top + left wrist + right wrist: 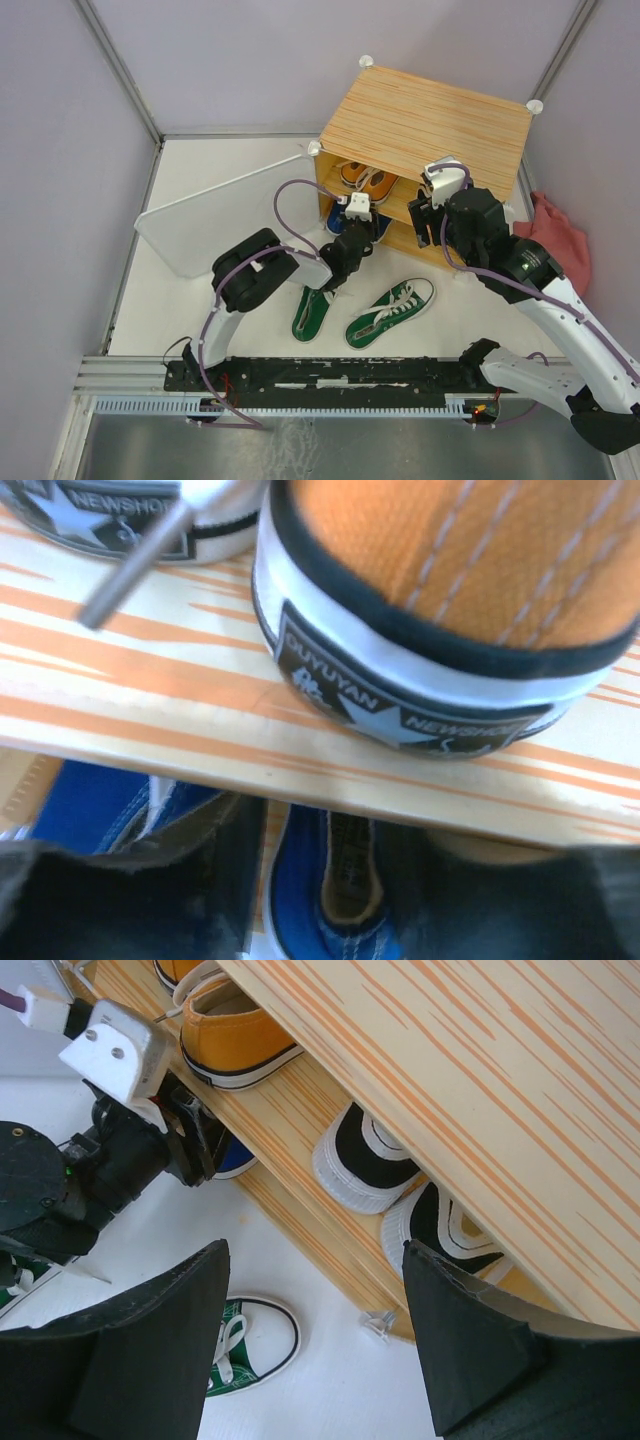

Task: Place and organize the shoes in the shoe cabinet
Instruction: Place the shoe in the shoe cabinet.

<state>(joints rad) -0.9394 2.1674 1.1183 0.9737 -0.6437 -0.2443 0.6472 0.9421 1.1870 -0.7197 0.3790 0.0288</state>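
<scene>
1. Bamboo-grained, pale wooden shoe cabinet (430,120) stands at the back; orange canvas sneakers (365,180) sit on its shelf, with black canvas sneakers (365,1165) tucked in alongside.
2. Two green canvas sneakers (392,312) lie on the white table (160,320) in front.
3. Left gripper (320,825) hangs spread over a blue canvas sneaker (295,905) beneath the shelf; right gripper (312,1260) gapes wide, empty.

The shoe cabinet (430,120) was striped pale and orange; orange shoes (368,180), blue shoes (320,900), black shoes (365,1160) and green shoes (390,312) were seen.

Two shoes (390,312) lie before the shoe cabinet (430,120); others (368,182) sit on its shelf (150,670) and beneath it.
</scene>
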